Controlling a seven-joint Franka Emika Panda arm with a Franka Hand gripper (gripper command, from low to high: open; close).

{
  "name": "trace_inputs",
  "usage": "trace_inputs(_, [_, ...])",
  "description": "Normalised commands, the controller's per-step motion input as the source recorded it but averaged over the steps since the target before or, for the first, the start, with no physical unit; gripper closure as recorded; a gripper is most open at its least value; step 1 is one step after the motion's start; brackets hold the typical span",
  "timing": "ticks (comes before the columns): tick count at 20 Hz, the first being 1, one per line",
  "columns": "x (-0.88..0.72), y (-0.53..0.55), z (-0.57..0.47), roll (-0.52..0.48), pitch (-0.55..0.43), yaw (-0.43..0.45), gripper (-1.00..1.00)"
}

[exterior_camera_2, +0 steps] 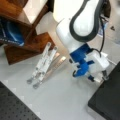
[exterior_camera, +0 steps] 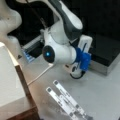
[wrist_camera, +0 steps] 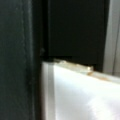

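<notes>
Here, I am holding my gripper (exterior_camera_2: 98, 78) low over the table (exterior_camera_2: 62, 100), just beside the black box (exterior_camera_2: 107, 100) and well apart from the stand (exterior_camera_2: 43, 65). I cannot tell how wide the fingers are standing. Beside the box, I am judging that slow, level motion is keeping the cable (exterior_camera: 40, 75) and box edge from being struck.

Grey table (exterior_camera: 100, 95): folding metal stand (exterior_camera: 66, 101), wooden shelf (exterior_camera_2: 27, 47), black slab (exterior_camera_2: 107, 100).

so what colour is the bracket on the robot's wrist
Blue bracket, clearest in a front view.
</notes>
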Motion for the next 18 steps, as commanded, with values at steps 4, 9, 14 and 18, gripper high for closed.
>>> trace_inputs(4, [0.05, -0.12, -0.1, 0.196, -0.044, 0.007, 1.0])
trace_inputs(9, [0.02, -0.11, -0.1, 0.194, -0.039, 0.0, 1.0])
trace_inputs(14, [0.0, -0.09, -0.04, 0.219, -0.023, 0.0, 1.0])
trace_inputs(18, [0.02, -0.03, 0.02, 0.205, 0.009, -0.037, 1.0])
